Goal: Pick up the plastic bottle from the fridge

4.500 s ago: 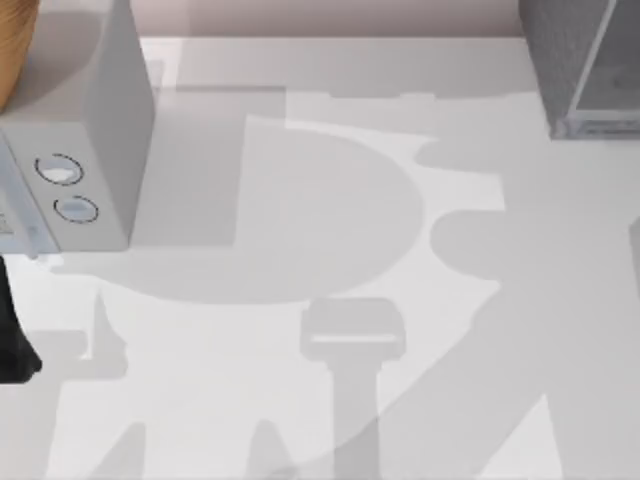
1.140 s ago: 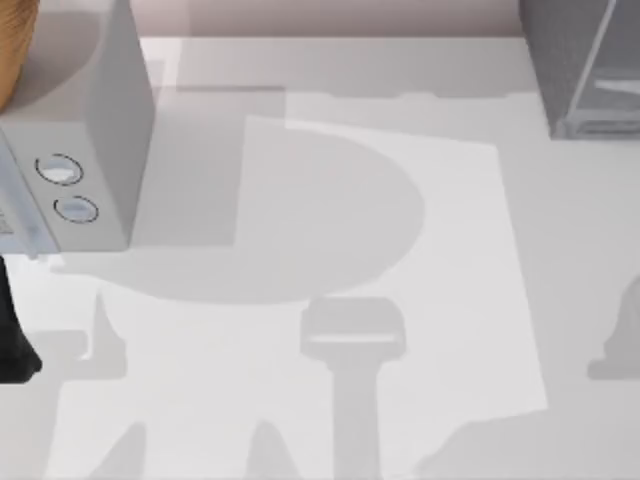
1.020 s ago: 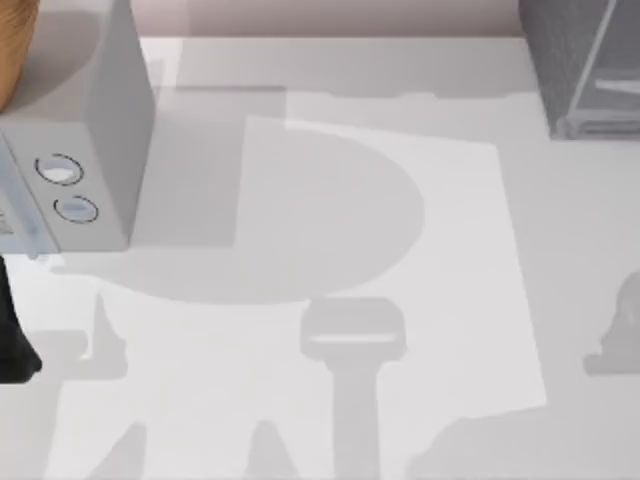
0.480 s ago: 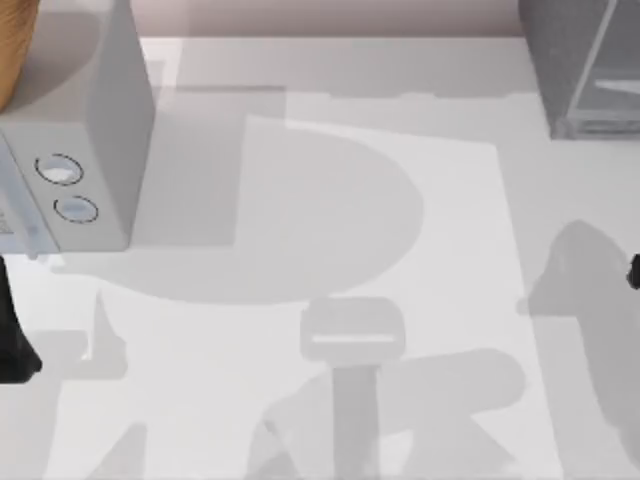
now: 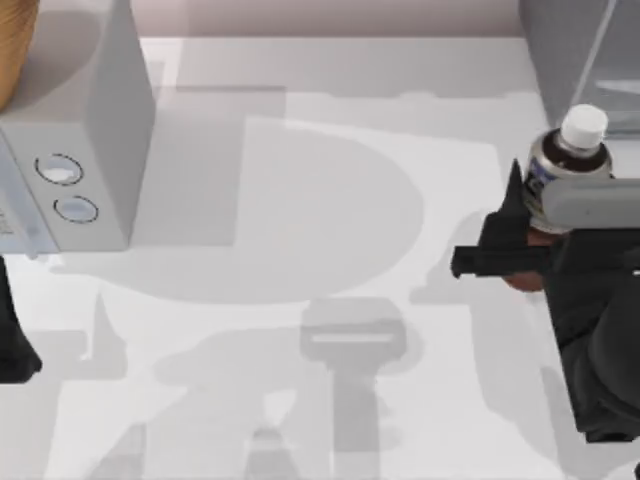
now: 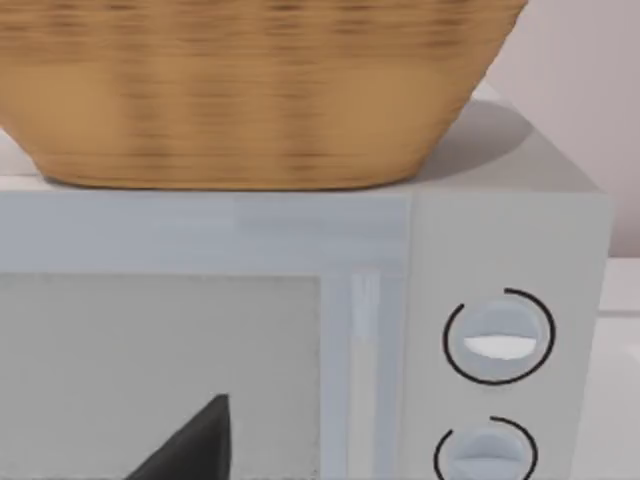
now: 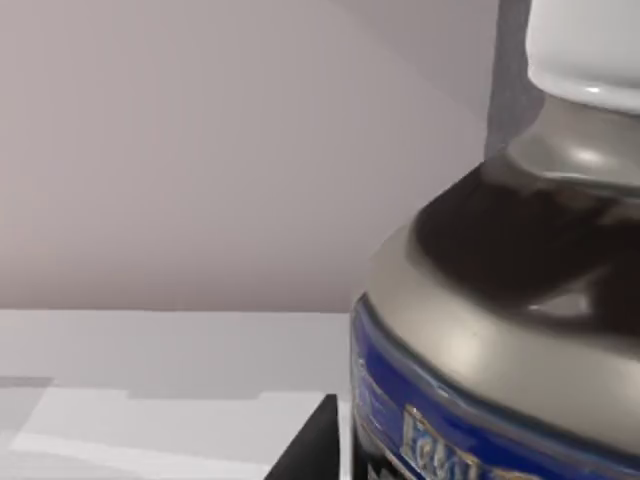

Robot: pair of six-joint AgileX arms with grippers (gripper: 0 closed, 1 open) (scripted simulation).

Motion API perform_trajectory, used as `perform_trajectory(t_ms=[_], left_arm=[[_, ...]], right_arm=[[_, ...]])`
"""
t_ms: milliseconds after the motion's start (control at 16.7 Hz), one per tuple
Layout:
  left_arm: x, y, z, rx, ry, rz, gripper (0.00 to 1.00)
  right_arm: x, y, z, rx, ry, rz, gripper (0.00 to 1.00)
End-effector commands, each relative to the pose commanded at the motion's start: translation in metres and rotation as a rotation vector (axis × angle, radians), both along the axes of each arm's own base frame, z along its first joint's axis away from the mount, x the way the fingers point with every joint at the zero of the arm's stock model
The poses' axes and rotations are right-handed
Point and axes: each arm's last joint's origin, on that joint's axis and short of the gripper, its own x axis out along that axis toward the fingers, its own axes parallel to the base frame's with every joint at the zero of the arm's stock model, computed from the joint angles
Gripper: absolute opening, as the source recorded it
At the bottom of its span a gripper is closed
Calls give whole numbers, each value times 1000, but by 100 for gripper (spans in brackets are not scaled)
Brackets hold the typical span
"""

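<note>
Bottle (image 5: 566,160), white-capped with a blue label, sits upright in the right gripper (image 5: 535,235), apparently clamped on its lower body, above the bench (image 5: 300,200) just before the fridge (image 5: 580,60).

Glossy plastic bottle (image 5: 566,165) w/ smooth white cap (image 5: 583,127); woven wicker basket (image 6: 250,90); matt grey microwave (image 6: 300,330).

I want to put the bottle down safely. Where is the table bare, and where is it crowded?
Bare: the wide middle of the table, between the microwave and the right gripper holding the bottle. Crowded: the right side by the fridge, and the left edge near the parked left arm.
</note>
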Motion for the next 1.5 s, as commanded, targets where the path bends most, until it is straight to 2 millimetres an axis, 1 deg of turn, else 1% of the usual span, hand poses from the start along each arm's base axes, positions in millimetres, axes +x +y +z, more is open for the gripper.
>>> perform_trajectory(t_ms=[180, 360, 720, 900, 1080, 1200, 1320, 1500], left_arm=[[0, 0, 0, 0, 0, 0, 100], [0, 0, 0, 0, 0, 0, 100], [0, 0, 0, 0, 0, 0, 100], [0, 0, 0, 0, 0, 0, 100], [0, 0, 0, 0, 0, 0, 100], [0, 0, 0, 0, 0, 0, 100], [0, 0, 0, 0, 0, 0, 100], [0, 0, 0, 0, 0, 0, 100]], right_arm=[[-4, 27, -17, -6, 5, -2, 0], [-7, 39, -26, -8, 6, -3, 0], [-6, 38, -28, -12, 10, -6, 0], [7, 37, -37, -22, 15, -21, 0], [27, 40, -57, -28, 22, -14, 0], [39, 40, -65, -16, 14, -7, 0], [44, 40, -67, -8, 6, -3, 0], [44, 40, -67, -8, 6, -3, 0]])
